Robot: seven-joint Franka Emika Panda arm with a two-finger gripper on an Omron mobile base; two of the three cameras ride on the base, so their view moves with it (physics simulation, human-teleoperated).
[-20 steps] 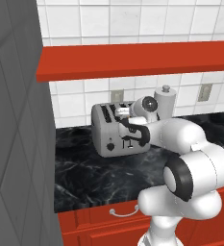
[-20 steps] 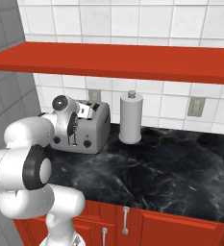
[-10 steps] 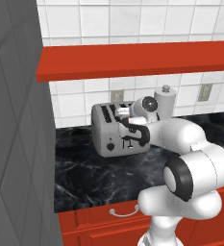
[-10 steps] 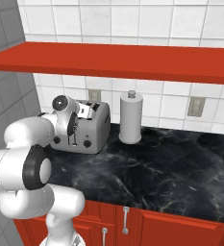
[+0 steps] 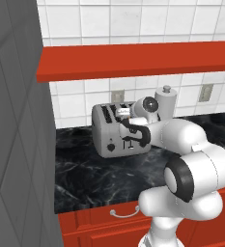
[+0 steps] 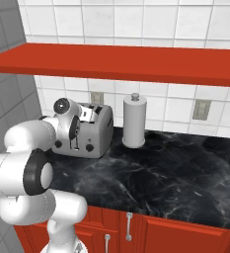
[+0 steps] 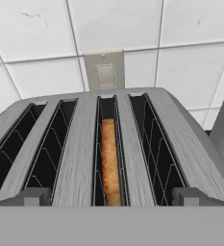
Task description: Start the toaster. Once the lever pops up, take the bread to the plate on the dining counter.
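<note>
The toaster [image 5: 118,129] stands on the black marble countertop [image 6: 171,173] against the white tiled wall [image 6: 136,22], under the red shelf [image 6: 121,62], with a white cylindrical canister [image 6: 134,121] just beside it. The gripper [image 7: 111,197] hovers close over the toaster's top with its jaws spread wide, one fingertip on each side of the slot that holds the bread [image 7: 110,163]. The bread sits upright, low in the third slot from the left in the hand view, touched by neither finger.

toaster [image 5: 115,130]: front half hidden by arm | bread [image 7: 110,162]: sunk in slot, only top edge shows
</note>
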